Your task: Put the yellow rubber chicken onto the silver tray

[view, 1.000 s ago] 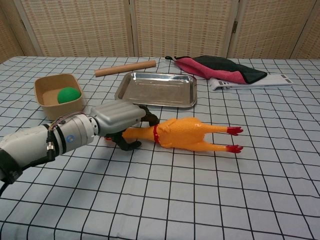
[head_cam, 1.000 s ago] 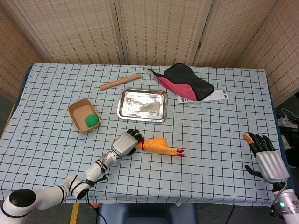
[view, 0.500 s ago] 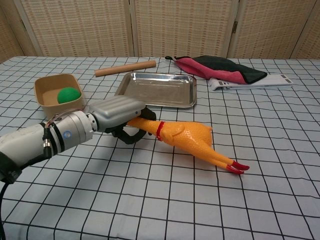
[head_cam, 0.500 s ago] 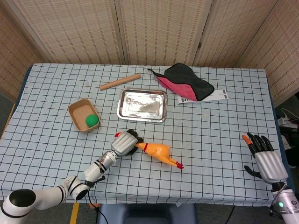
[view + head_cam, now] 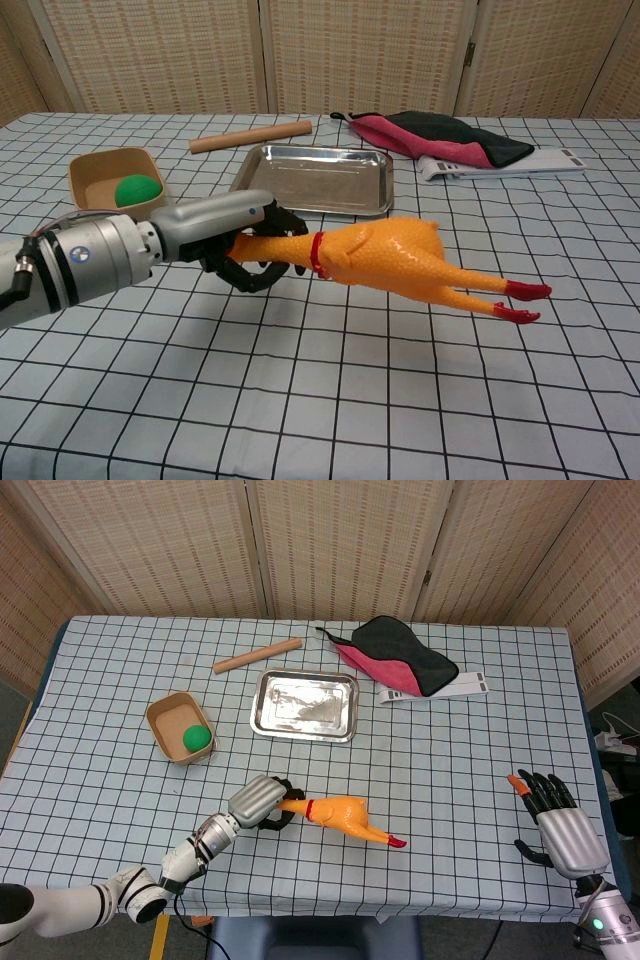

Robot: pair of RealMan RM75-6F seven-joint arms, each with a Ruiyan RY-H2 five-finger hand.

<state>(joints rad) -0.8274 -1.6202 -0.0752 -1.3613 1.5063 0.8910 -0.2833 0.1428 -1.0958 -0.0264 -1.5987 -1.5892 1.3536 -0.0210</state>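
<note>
Left hand: the left hand (image 5: 238, 245) is wrapped around the neck and head end of the yellow rubber chicken (image 5: 390, 260), its dark fingers (image 5: 262, 277) curled under the neck, so the toy is carried by its narrowest part.
Chicken: the body juts out to the right of the hand and the red feet (image 5: 520, 296) droop lowest; in the chest view the whole toy appears clear of the checked tablecloth (image 5: 400, 400), which suits a carry rather than a drag.
Where it is: in the head view the chicken (image 5: 338, 813) hangs over the near part of the table, well apart from the tray and nearer the robot.
Tray: the rectangular silver metal tray (image 5: 304, 705) lies flat beyond the chicken with nothing on it, so the task is not yet done.
Right hand: the right hand (image 5: 556, 818) sits at the near right corner, holding nothing, fingers spread and pointing up, still well away from the work.
Bystanders: a brown cardboard box (image 5: 180, 726) with a green ball (image 5: 197, 738) in it sits left of the tray; a wooden rod (image 5: 257, 656) lies behind it; a black and red cloth (image 5: 396, 654) and a white flat strip (image 5: 435, 689) lie to its right.
Next move, as judged: lift the toy and hold it up in front of the robot as the right hand comes in towards it.
</note>
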